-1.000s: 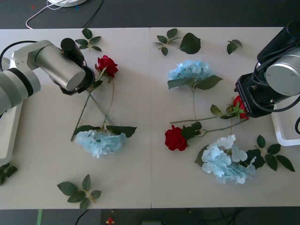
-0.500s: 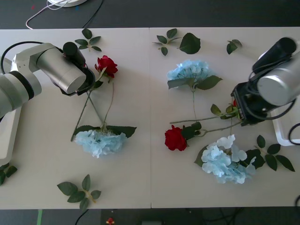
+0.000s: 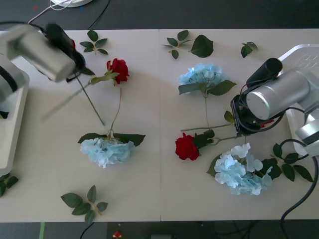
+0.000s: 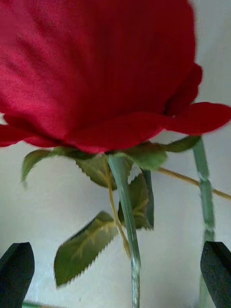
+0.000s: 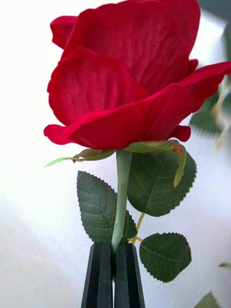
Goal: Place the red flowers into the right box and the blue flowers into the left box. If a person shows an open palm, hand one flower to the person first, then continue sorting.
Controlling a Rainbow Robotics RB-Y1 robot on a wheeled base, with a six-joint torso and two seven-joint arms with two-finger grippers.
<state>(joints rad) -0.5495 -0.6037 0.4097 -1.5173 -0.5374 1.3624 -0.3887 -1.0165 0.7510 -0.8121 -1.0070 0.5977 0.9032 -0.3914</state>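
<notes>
Left gripper [image 5: 114, 269] pinching stem of deep-red artificial rose [image 5: 127, 77], lifted near table's far-left corner. Right gripper [image 4: 115, 274] spread around another red rose [image 4: 96, 72] near right edge, unclamped. Next: close, carry to lattice-walled white basket [image 3: 304, 57].

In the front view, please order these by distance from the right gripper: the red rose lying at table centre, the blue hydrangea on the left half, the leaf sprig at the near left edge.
Measured from the right gripper:
1. Red rose, centre, beside the gripper.
2. Blue hydrangea, left half.
3. Leaf sprig, near left, farthest.
</notes>
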